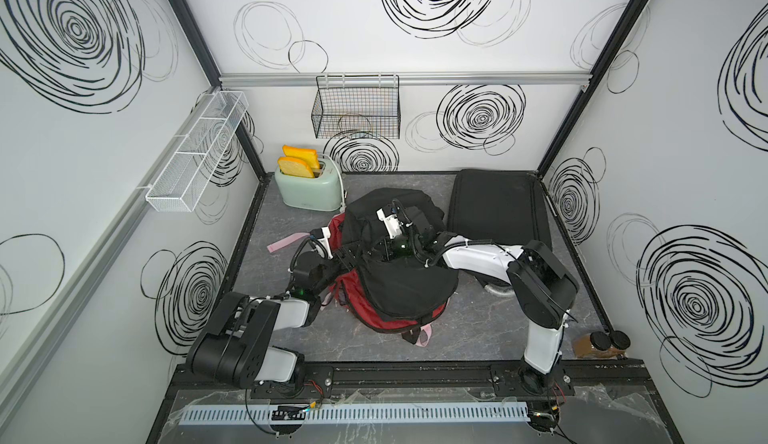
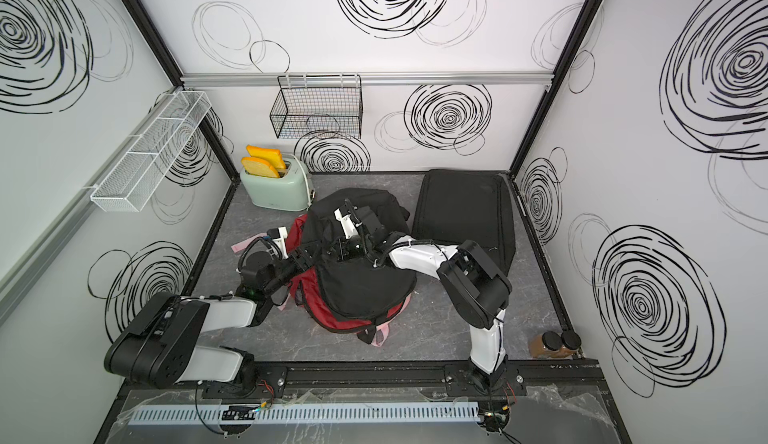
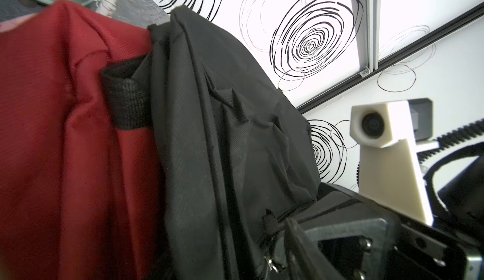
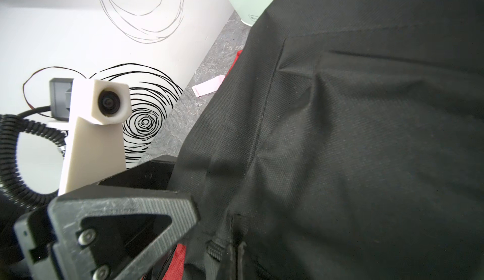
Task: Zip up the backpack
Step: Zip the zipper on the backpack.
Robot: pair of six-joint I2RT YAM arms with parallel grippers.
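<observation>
Grey marbled tabletop [image 1: 316,338] carries the red-and-black backpack [image 1: 407,288] at its centre, your right gripper [image 1: 380,251] closed tight against its black fabric, the left gripper [image 1: 348,256] about half open, whether moving or still you cannot tell — tug now and loose cloth may bunch, jamming the zipper pull [image 3: 269,222].

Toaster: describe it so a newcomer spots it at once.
Find the black wire basket on the back wall. Below it to the left, on the grey tabletop, stands the toaster, behind the backpack. It alone is mint green, with two orange slices poking up.
</observation>
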